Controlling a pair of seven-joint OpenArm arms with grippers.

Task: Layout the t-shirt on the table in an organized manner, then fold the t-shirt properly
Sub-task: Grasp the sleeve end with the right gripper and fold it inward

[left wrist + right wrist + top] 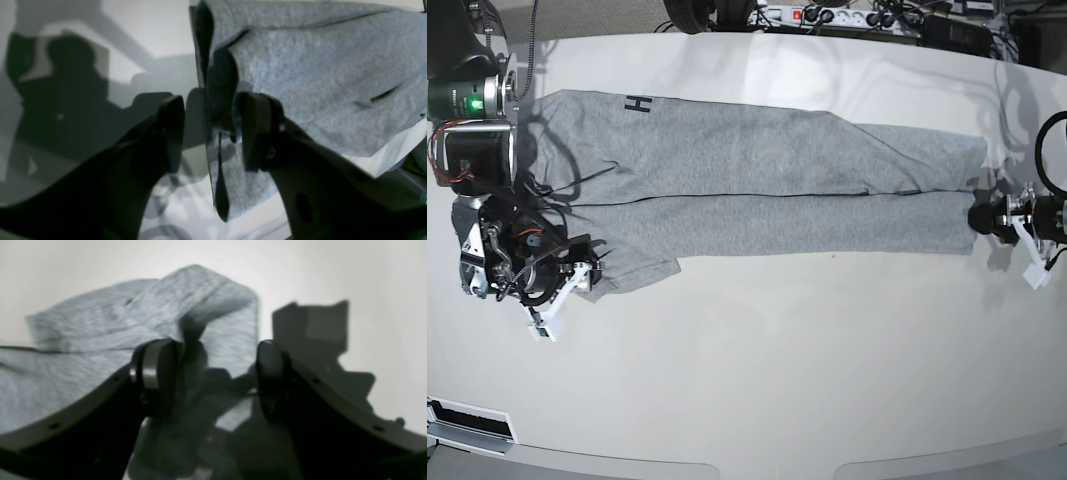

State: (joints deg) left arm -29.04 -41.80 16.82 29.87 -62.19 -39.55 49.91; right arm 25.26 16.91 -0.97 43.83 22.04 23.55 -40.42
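Overhead, a heather-grey t-shirt (757,180) spread lengthwise across the far half of the table (777,370), folded along a dark seam line running side to side, with black block lettering (637,103) showing near the far corner at that view's left. Flat over most of its length, rumpled only at the sleeve end beside the right arm. At that same end, the right gripper (587,275) low over the tabletop, at the sleeve's near edge. From the right wrist camera, right gripper (215,346) with jaws spread wide, cloth between them; grey cloth (100,340) bunched into a soft peak beyond the fingertips and running under the left-hand finger, bare glossy surface (383,306) and hard shadows past the other. Hard to say from this blurred view whether either pad touches the fabric. At the opposite end, the left gripper (979,218) right at the shirt's edge. From the left wrist camera, left gripper (213,100) also parted, with the cloth's edge (300,83) standing in the gap and lying against one finger (257,133), the other finger (173,133) clear of it over bare table (150,30). Not pinched, as far as can be seen. Along the table's far rim, a power strip (827,17) and cables.
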